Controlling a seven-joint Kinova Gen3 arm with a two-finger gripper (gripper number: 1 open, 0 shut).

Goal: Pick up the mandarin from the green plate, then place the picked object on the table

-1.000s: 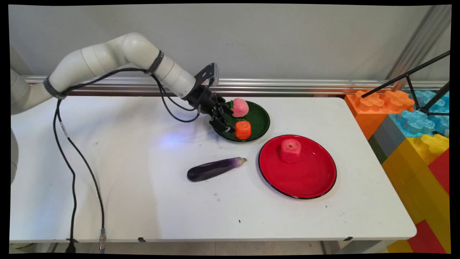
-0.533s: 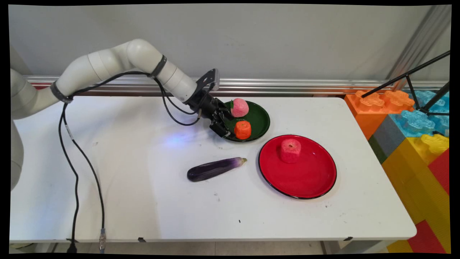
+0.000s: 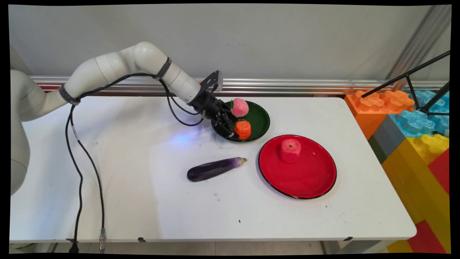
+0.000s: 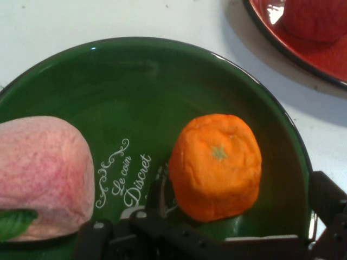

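Hand (image 3: 229, 128) low over the dark green glazed plate (image 3: 259, 116), fingers spread apart. The squat orange foam tangerine (image 3: 243, 129) sits between them, unclamped. Just beyond the hand, the pink foam peach (image 3: 239, 107) shares that plate.

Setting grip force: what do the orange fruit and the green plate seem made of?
Orange fruit: probably soft foam or plush, matte, with a wrinkled, squashed-looking skin. Green plate: probably glazed ceramic or enamel, glossy, with bright highlights and printed white lettering.
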